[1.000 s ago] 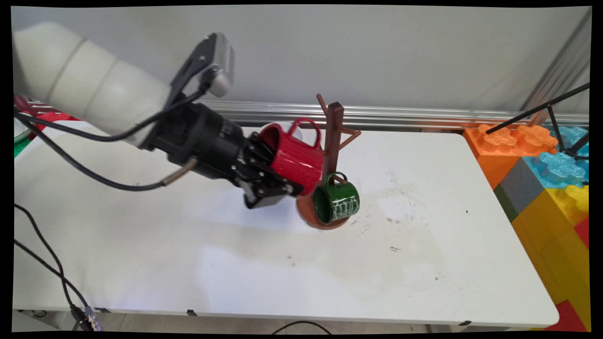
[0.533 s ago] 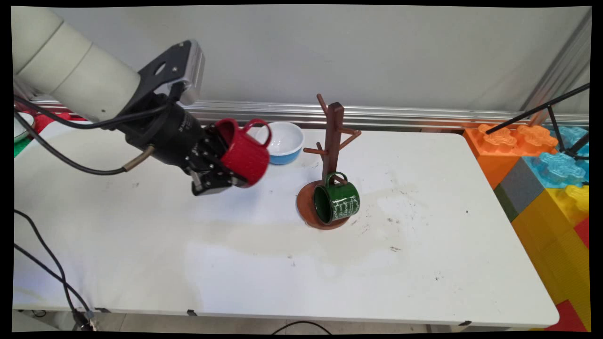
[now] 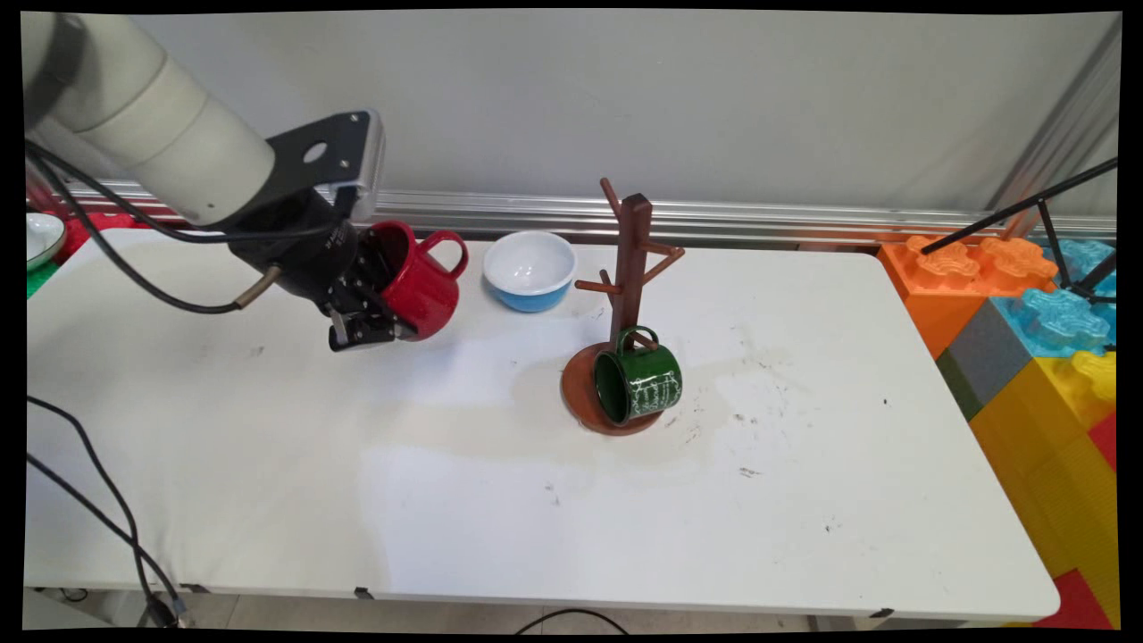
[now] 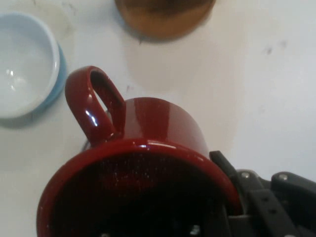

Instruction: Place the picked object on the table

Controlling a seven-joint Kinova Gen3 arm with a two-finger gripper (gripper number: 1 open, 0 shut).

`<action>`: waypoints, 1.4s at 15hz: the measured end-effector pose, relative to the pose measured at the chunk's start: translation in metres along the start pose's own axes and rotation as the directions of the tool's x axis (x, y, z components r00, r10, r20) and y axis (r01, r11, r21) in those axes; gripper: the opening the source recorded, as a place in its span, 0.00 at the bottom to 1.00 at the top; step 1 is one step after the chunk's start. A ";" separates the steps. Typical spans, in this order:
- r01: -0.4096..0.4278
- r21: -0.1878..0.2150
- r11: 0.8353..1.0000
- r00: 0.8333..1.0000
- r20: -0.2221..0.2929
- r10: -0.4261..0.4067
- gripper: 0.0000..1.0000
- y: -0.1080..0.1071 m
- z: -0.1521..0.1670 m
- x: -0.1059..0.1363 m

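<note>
Two mugs show, and the red mug [image 3: 418,286] is the one in the fingers [image 3: 375,326] — clenched on its rim wall, one finger outside the wall at the mug's lower side, the other hidden inside its dark mouth. It hangs clear above the desk [image 3: 500,500] toward the far left corner, tilted so its mouth faces back into the black linkage and its handle sticks up and away toward the wall. In the hand view the red mug [image 4: 143,177] fills the lower half, handle up and left, with one finger [image 4: 237,182] pressed along its rim on the right. Just beyond it, near the desk's far edge, stands a white bowl with a blue outside [image 3: 529,270] — apart from the mug. Further right a brown mug tree [image 3: 629,268] stands upright on a round base, and a green mug [image 3: 638,386] hangs by its handle from a low peg, mouth turned left.
</note>
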 end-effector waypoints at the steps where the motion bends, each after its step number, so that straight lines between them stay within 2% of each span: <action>1: -0.008 0.003 1.000 1.000 0.018 0.008 0.00 -0.004 0.004 -0.001; 5: -0.044 0.000 0.999 0.995 0.087 0.044 0.00 -0.018 0.026 -0.001; 10: -0.073 -0.015 0.997 0.988 0.138 0.074 0.00 -0.034 0.059 0.005; 21: -0.080 -0.096 0.992 0.980 0.175 0.096 0.00 -0.063 0.134 0.025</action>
